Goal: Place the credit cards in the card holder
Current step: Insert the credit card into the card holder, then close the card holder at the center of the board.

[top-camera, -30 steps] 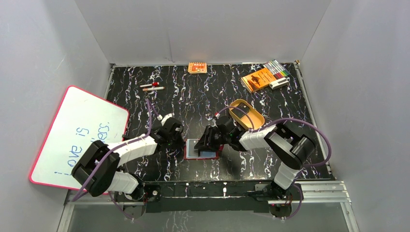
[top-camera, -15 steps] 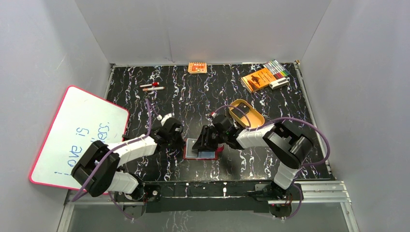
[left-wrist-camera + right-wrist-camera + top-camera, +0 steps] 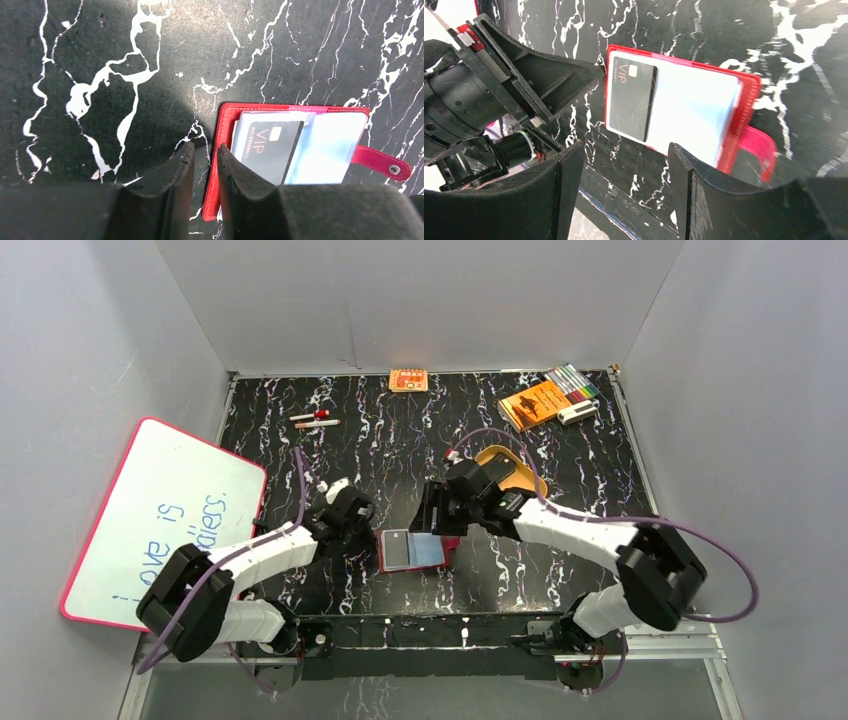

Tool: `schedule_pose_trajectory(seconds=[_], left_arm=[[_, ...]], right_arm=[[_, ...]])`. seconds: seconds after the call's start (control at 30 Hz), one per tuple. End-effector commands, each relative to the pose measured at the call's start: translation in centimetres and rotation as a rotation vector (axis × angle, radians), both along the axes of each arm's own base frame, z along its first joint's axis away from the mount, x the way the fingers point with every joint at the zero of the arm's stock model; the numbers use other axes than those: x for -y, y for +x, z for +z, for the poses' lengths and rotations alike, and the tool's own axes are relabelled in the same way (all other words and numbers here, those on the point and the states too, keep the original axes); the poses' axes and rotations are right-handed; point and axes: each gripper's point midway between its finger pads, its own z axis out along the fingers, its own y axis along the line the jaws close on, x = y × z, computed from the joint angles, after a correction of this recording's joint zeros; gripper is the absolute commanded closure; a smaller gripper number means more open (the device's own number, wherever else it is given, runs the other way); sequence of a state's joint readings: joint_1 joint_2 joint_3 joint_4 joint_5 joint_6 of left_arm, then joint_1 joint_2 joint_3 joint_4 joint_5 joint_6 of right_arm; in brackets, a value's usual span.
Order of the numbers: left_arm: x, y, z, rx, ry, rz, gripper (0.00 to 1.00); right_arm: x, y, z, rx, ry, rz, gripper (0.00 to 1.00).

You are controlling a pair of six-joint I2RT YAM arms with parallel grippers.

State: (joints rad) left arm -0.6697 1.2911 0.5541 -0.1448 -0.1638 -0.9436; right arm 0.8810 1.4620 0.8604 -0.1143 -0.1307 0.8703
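So the card holder (image 3: 412, 550) lies open and flat on the surface (image 3: 100, 60), with its snap tab (image 3: 382, 164) at the end away from the left fingers (image 3: 170, 185). Those are closed to a thin slit with nothing clamped that I can see. Their tips are just beside the holder's red edge. The right fingers (image 3: 559, 200) are spread wide and empty, hovering above. The black card (image 3: 631, 102) sits between them on the pale sleeves, a bit crooked; can't tell if it's fully in. It reads "VIP", and the smaller print is too tiny to read. The whiteboard (image 3: 160, 510) out past the left fingers says "love is" something.
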Motion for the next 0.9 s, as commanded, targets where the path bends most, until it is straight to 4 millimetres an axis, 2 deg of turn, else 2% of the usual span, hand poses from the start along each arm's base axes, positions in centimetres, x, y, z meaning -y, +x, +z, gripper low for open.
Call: schedule_pose_trajectory(seconds=[0.0,0.13,0.27,0.5,0.67,0.87], left_arm=[[-1.1,-0.3,1.5,0.029,0.018,0.021,0.72],[-0.9,-0.3,3.3,0.068,-0.020,0.013,0.47],[-1.5,-0.5,5.3,0.116,-0.036,0.021,0.35],[-3.4,-1.4,7.1,0.188,-0.046,0.059,0.29],[-3.4,-1.5,7.7,0.207,-0.076,0.064,0.28],[-3.1,-1.7,7.4,0.183,-0.072,0.050,0.30]], right_arm=[[4.8,1.3,1.7,0.138,-0.177,-0.074,0.31],[8.0,1.5,0.4,0.150,-0.259,-0.101,0.38],[8.9,1.8,-0.8,0.141,-0.259,-0.118,0.40],[9.3,3.0,-3.5,0.108,-0.291,-0.129,0.44],[8.5,3.5,-4.8,0.084,-0.284,-0.107,0.48],[8.0,3.4,-5.8,0.054,-0.280,-0.086,0.60]])
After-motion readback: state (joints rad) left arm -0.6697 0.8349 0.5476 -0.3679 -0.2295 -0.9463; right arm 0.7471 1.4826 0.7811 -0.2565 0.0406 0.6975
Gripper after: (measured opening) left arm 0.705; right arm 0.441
